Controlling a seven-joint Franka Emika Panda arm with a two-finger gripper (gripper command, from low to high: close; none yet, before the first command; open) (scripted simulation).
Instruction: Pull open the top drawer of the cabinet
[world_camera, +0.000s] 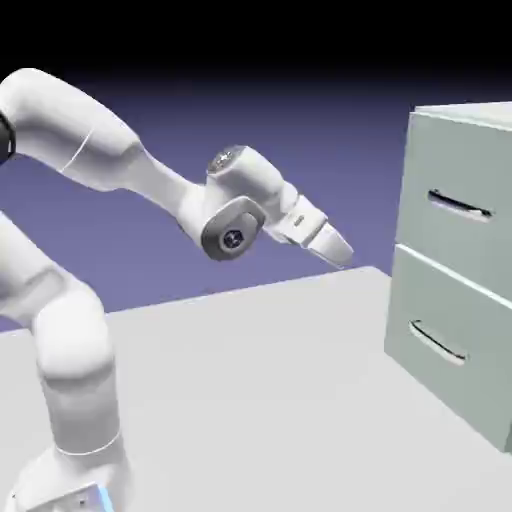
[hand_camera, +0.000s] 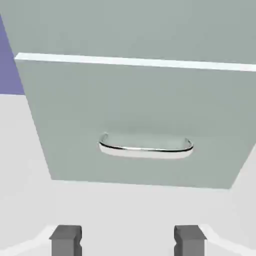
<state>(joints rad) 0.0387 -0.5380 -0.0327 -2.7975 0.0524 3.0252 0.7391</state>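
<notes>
Top drawer (world_camera: 440, 160) shut, upper cab. (world_camera: 485, 112), exterior view's right; jaws wide, empty, well apart. Prob. light runner; metal handle (world_camera: 460, 206) stiff, slick: best gripped mid-bar, pulled straight.

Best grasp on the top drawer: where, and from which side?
Grip the slim bar of its handle mid-span, coming straight at the drawer front from the robot's side, one finger above, one below. The bar runs roughly level and bows out from the flat panel, so fingertips should fit around it.
</notes>
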